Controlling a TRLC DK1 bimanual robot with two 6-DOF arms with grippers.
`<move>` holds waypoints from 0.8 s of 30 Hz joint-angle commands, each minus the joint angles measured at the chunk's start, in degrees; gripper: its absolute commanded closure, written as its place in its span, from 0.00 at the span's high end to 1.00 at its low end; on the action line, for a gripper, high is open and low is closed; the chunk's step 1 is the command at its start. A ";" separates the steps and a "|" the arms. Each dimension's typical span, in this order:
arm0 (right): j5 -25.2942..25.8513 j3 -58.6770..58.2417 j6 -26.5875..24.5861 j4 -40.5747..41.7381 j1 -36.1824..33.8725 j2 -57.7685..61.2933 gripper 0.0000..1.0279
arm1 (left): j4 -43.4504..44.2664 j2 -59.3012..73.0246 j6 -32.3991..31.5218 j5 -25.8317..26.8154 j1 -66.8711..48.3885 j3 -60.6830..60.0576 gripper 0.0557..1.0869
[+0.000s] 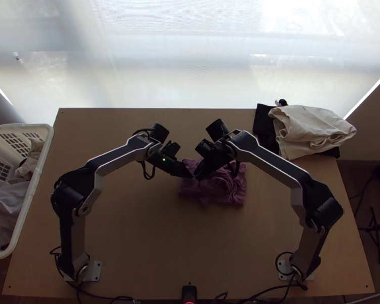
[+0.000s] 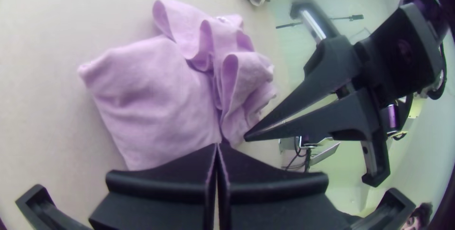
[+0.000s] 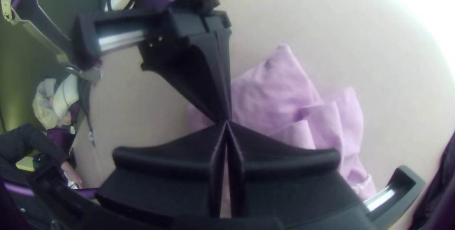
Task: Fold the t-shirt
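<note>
At the table's [image 1: 139, 273] near edge we note a black device [image 1: 189, 294] with a red light, standing between the two arm bases. To its left, alongside the table, we record a white basket [image 1: 35, 187] containing pale and dark clothes [image 1: 7, 207].

Farther in, at the middle of the table, we find the mauve t-shirt [image 1: 223, 191]. One part lies as a fairly flat, folded panel; the rest is bunched beside it in upright ripples. The left gripper [image 1: 190, 176] and the right gripper [image 1: 198, 177] are inclined towards each other over the shirt, their tips close by one another. We find the left gripper's two fingers together, with no cloth seen between them. The right gripper's fingers likewise meet at the tips; we cannot tell whether those tips touch the fabric.

At the far right corner we log a cream garment [image 1: 311, 129], loosely folded on a black one [image 1: 263, 126]. Beyond the table's far edge stands a bright, translucent screen [image 1: 190, 66].
</note>
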 commanded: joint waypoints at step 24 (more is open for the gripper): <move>1.97 -2.27 -4.03 1.86 -3.79 5.98 0.03 | 1.87 3.54 3.77 -8.45 -1.30 -1.33 0.05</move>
